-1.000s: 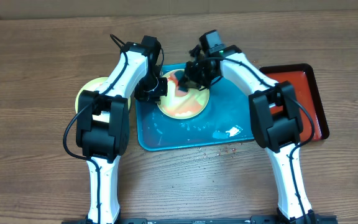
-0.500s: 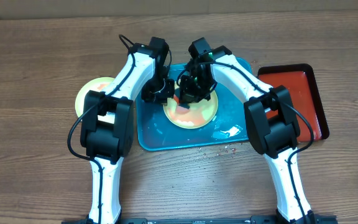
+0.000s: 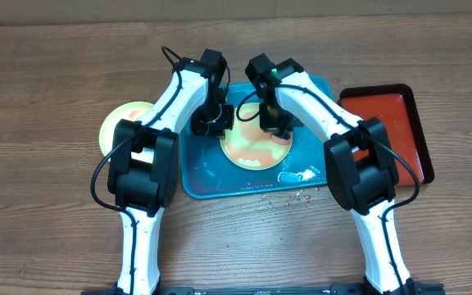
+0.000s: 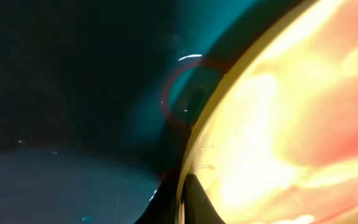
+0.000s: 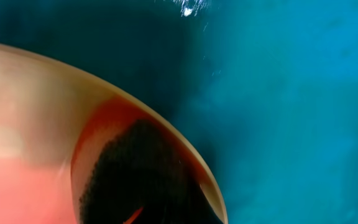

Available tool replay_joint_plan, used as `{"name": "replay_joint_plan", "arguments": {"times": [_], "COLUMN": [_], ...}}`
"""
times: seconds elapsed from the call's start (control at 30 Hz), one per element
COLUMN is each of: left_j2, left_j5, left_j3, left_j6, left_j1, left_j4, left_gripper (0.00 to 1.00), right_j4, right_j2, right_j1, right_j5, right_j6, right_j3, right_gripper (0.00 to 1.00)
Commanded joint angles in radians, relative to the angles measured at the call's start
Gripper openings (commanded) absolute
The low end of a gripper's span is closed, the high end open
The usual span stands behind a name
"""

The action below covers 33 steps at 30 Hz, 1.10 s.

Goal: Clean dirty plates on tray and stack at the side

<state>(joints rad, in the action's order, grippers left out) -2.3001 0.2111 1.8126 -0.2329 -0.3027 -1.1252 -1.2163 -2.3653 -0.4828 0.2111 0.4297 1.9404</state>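
Tray, turquoise, flat on wooden table, wet patches near its front edge. Red tray, black-rimmed, just beside it on the right. Plate, yellow-green with red-orange smears, lying in the middle of the turquoise one. Second plate on the table to the left, partly hidden by the left arm. Left hand at plate's left rim, fingers nipped tight either side of the edge. Right hand low over plate's far right part; cannot tell how far open. Dark spongy lump, red-stained, against plate beneath it.

A sauce-smeared yellow-green plate lies in the turquoise tray; a second pale plate sits beside it.
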Motion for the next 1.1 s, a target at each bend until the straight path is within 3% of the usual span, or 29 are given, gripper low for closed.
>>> {"name": "replay_joint_plan", "arguments": {"times": [0.0,0.07,0.13,0.33,0.77,1.07], "left_j2": [-0.042,-0.042,-0.042,-0.042,-0.042,-0.042], "left_j5": [-0.058,-0.058,-0.058,-0.058,-0.058,-0.057], "left_j3": [-0.013,-0.013,-0.013,-0.013,-0.013,-0.013], "left_j6": [0.000,0.000,0.000,0.000,-0.018,-0.023], "left_j1": [0.003,0.003,0.003,0.003,0.019,0.031], "left_j4": [0.001,0.001,0.001,0.001,0.000,0.000], "left_gripper": [0.04,0.04,0.04,0.04,0.04,0.04], "right_j4": [0.098,0.162,0.242,0.299,0.202,0.030], "right_j2": [-0.036,-0.036,-0.036,-0.036,-0.036,-0.036], "right_j1": [0.019,0.011,-0.004,-0.022,0.027,0.024], "right_j5": [0.214,0.105,-0.180,-0.520,-0.736,-0.470], "right_j6": [0.006,-0.053,-0.137,-0.133,0.148,0.147], "right_j3": [-0.031,-0.031,-0.031,-0.031,-0.031,-0.031], "right_gripper": [0.04,0.04,0.04,0.04,0.04,0.04]}}
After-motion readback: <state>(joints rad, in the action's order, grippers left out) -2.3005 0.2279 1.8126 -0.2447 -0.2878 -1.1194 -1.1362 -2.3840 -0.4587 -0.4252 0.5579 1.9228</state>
